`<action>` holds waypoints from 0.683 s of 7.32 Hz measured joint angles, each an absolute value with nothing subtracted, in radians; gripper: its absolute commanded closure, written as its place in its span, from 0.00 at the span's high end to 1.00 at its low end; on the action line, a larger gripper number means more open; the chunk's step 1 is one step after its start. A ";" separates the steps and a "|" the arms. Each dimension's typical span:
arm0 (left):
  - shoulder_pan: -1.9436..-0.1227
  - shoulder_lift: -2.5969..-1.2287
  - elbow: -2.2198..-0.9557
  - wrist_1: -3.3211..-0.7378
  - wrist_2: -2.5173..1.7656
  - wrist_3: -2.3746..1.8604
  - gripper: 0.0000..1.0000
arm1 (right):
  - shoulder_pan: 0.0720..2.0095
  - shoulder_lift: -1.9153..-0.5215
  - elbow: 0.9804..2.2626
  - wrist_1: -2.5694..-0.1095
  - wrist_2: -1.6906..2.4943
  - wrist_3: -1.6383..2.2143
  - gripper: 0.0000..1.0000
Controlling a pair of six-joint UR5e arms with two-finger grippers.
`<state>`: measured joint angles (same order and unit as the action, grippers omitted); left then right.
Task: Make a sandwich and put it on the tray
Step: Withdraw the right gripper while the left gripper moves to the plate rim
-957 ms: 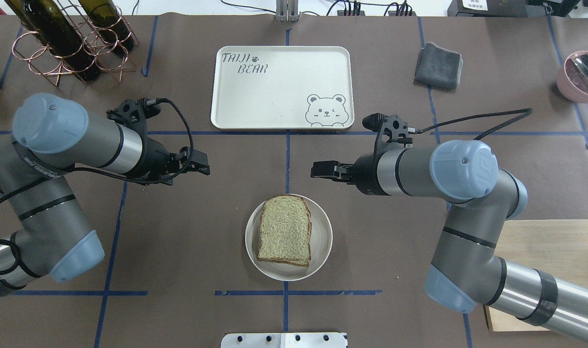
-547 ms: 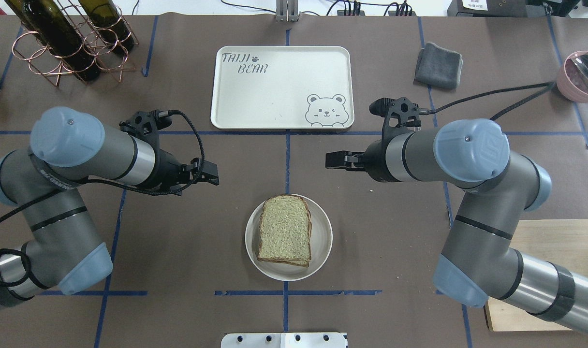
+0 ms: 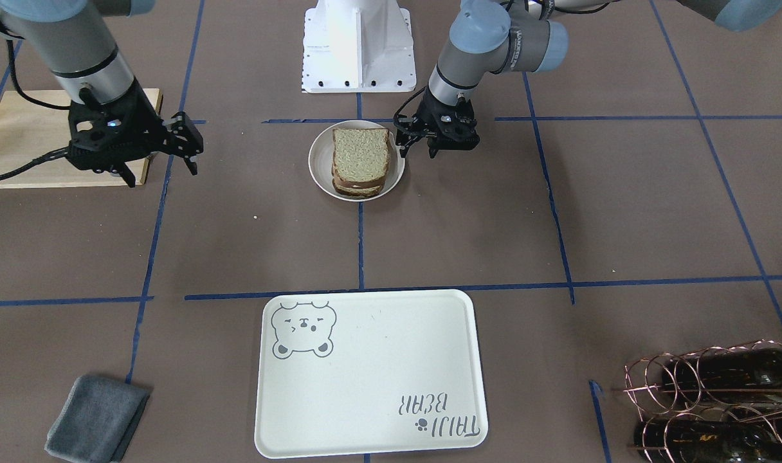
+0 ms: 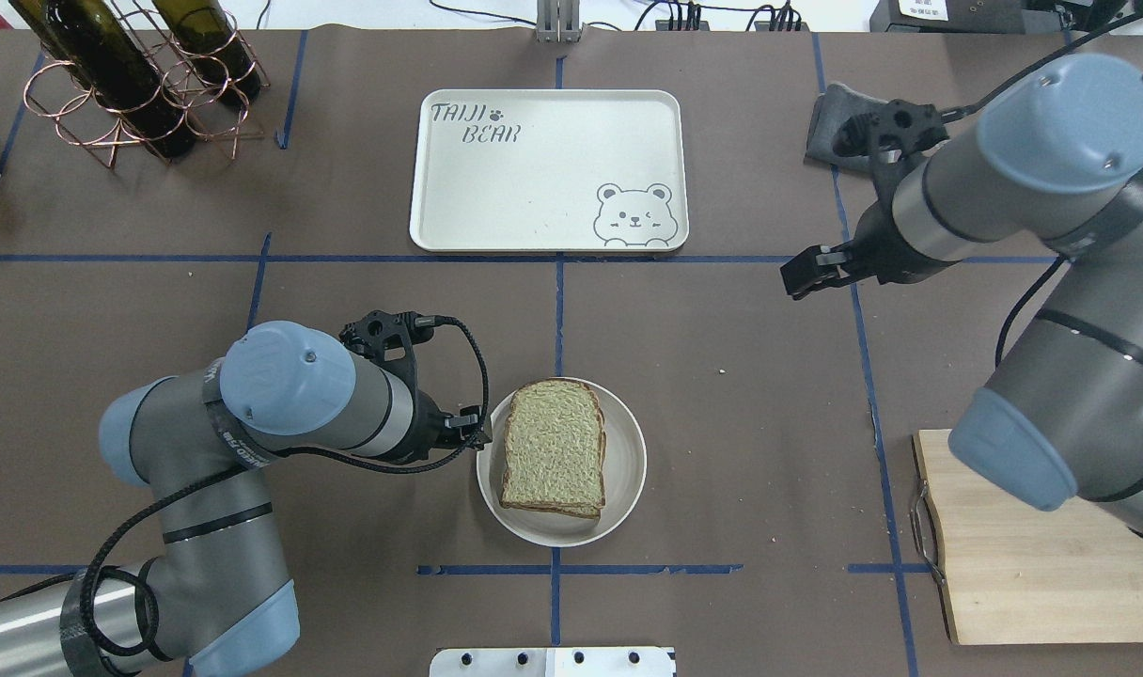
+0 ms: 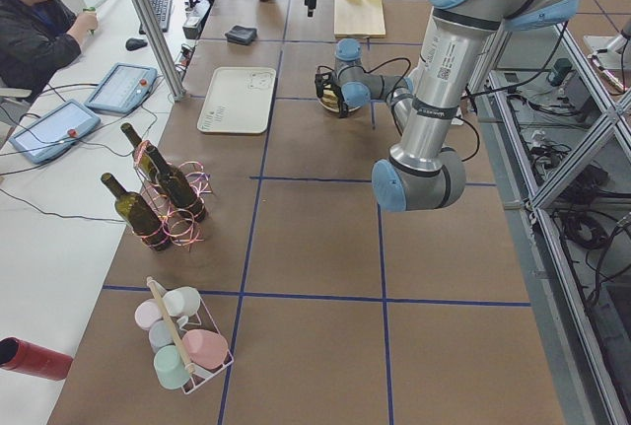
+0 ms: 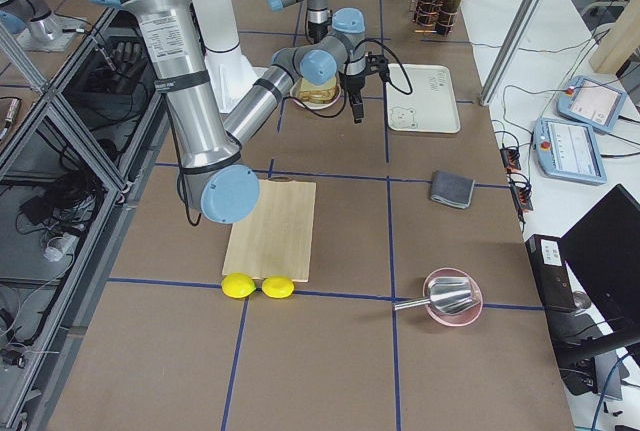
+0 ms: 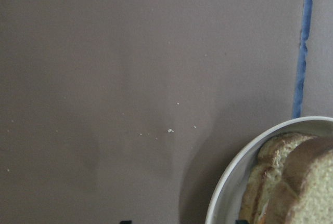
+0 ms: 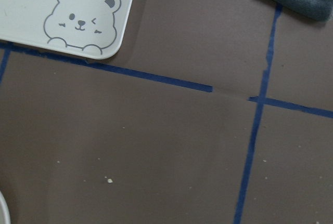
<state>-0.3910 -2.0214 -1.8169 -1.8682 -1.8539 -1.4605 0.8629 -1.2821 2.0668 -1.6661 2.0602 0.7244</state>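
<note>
Sandwich (image 4: pixel 553 459) count: one, made of two bread slices stacked with a pale layer showing at the edge between them. It lies inside the one round white bowl (image 4: pixel 630 470), on the table (image 4: pixel 722 451). The sandwich leaves a crescent of bare bowl on the robot's right, and its corners near the robot come close to the rim.

One tray (image 4: pixel 543 169) sits beyond the bowl, on the side away from the robot and well apart from it. Between the two lies a wide stretch of brown table crossed by a blue tape line.

Two grippers. The left gripper (image 3: pixel 417 152) hangs low, just beside the bowl's rim on the robot's left, its jaws apart. The wrist camera shows one tip over the table and the other at the rim. The right gripper (image 4: pixel 795 280) is well away from the bowl, out toward the robot's right and farther from the robot; in the front view its jaws look apart, holding nothing.

Farther out from the bowl:
- One grey cloth (image 3: pixel 95 418), past the right gripper.
- One wooden cutting board (image 4: pixel 1023 564), to the robot's right, with two yellow fruits (image 6: pixel 258 287) at its outer end.
- One wire rack of dark bottles (image 4: pixel 130 94), to the far left.
</note>
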 measured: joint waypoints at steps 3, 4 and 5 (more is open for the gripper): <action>-0.357 -2.054 -1.779 -1.868 -1.849 -1.460 0.44 | 1.014 -1.382 2.053 -1.673 2.150 0.501 1.00; -0.354 -2.059 -1.766 -1.872 -1.849 -1.459 0.37 | 1.073 -1.414 2.041 -1.673 2.197 0.428 1.00; -0.352 -2.062 -1.757 -1.875 -1.850 -1.459 0.30 | 1.134 -1.447 2.026 -1.673 2.238 0.342 1.00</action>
<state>-0.3522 -2.0623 -1.7565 -1.8746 -1.8501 -1.4590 1.1343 -1.4468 2.0259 -1.6731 2.2379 0.3420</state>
